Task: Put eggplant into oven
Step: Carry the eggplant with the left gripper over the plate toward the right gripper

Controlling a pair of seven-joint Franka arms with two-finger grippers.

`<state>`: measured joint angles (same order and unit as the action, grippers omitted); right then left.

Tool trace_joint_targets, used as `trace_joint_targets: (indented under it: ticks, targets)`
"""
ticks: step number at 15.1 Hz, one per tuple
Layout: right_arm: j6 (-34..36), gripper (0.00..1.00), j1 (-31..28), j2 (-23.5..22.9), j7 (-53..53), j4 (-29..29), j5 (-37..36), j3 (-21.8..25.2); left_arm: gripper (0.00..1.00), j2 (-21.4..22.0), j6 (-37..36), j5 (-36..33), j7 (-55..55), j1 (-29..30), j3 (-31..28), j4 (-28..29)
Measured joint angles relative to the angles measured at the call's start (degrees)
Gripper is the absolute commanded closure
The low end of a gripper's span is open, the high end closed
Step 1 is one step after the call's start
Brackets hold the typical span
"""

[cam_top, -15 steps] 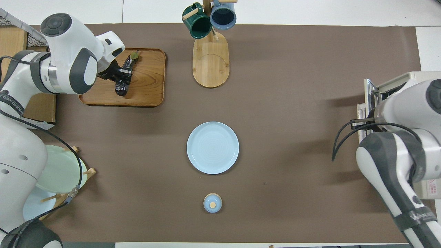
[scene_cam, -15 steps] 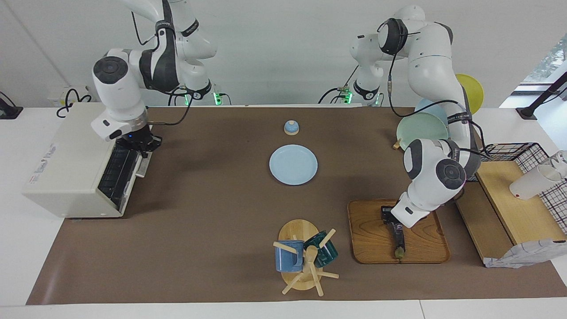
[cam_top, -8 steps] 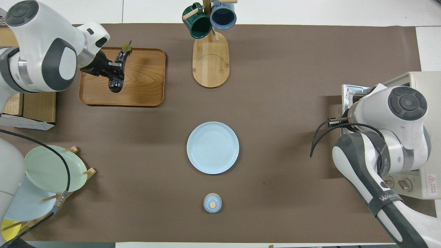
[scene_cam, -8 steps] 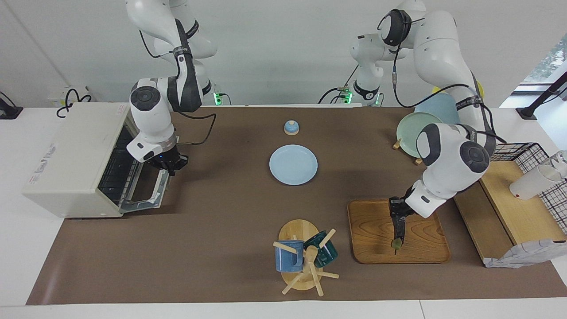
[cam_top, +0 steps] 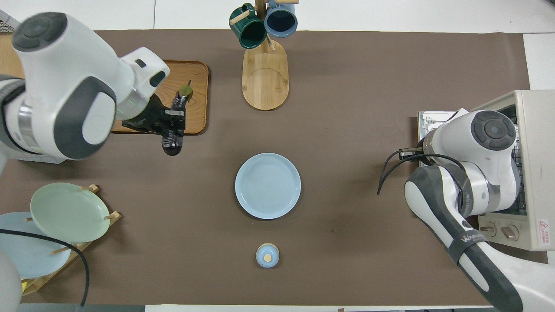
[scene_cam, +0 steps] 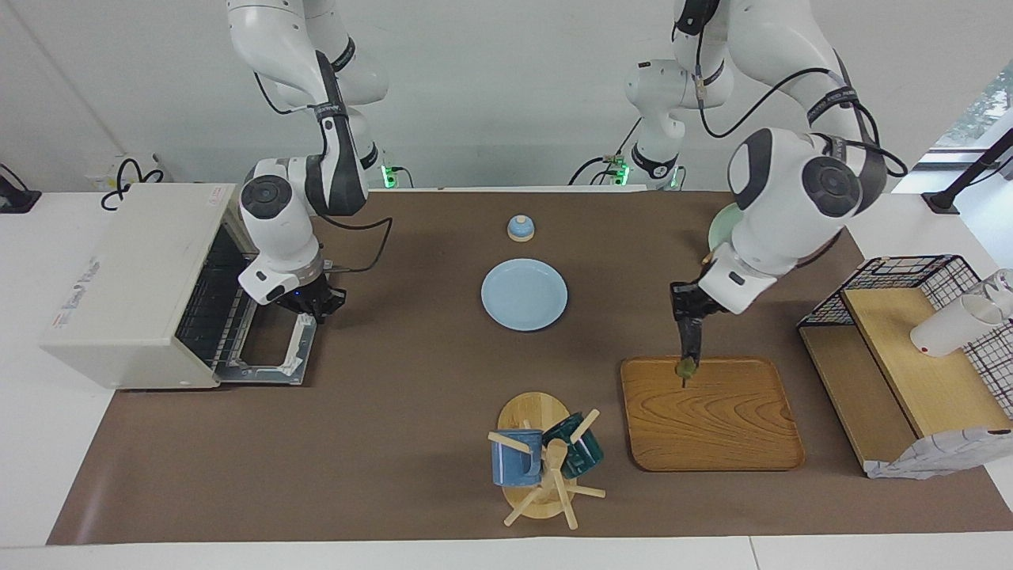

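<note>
Facing view – change: the left gripper, pinched on the eggplant, has risen off the wooden tray where it sat a second ago; the oven door, upright then, now lies flat open.
Facing view – right gripper: fingers pressed together on or just above the door's handle edge; whether it still grips the bar I cannot tell.
Facing view – meaning: pick-up looks done and the oven stands ready; what comes next, by my judgement, is the carry to the blue plate and setting the eggplant down on it.
Facing view – eggplant axis: held about level, greenish stem tip toward 6 o'clock, the middle in the fingers, over the tray's edge nearer the robots.
Overhead view – eggplant: in the air over the tray corner and the brown mat, held mid-body by the left gripper.
Overhead view – axis here: stem toward 12 to 1 o'clock, blunt end toward 6.
Overhead view – oven: at 3 o'clock from the blue plate; the right arm hides its gripper.
</note>
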<state>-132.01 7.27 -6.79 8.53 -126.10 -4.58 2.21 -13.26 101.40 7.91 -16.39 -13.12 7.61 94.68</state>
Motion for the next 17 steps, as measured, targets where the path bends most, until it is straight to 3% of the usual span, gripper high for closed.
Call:
trace_joint_targets:
  ticks: [2,4,5,6,7,10,15,16,17]
  targets:
    - [0.16,1.0,2.38,0.02,3.67,0.22,0.28,-0.01,1.0,3.21,4.62,0.36,-5.28,-5.12,0.09,6.62]
    - [0.18,0.89,3.88,0.05,7.7,0.41,0.32,-0.02,1.0,5.87,11.49,0.46,-12.08,-10.54,0.14,13.52]
    - [0.18,0.74,4.16,0.05,9.0,0.46,0.34,0.0,1.0,7.04,15.28,0.47,-16.17,-13.37,0.16,17.12]
    - [0.18,0.52,4.44,0.05,10.24,0.5,0.39,0.0,1.0,7.88,19.04,0.48,-19.75,-16.16,0.19,20.47]
    - [0.18,0.44,4.7,0.05,11.28,0.52,0.4,0.0,1.0,8.34,23.24,0.48,-22.96,-18.94,0.2,23.6]
    - [0.18,0.44,5.53,0.05,12.07,0.61,0.43,0.0,1.0,7.8,32.03,0.48,-28.81,-23.34,0.15,29.34]
    - [0.24,0.44,7.98,0.05,13.39,0.64,4.6,-0.12,1.0,4.21,37.84,0.48,-29.96,-24.12,-0.36,30.46]
    - [0.24,0.44,8.67,0.05,13.39,0.67,5.9,-0.15,0.26,4.15,37.96,0.48,-29.96,-24.11,-0.49,30.45]
    - [0.19,0.43,9.49,0.06,13.41,0.79,6.53,-0.16,0.0,4.16,37.98,0.48,-29.84,-24.09,-0.58,30.39]
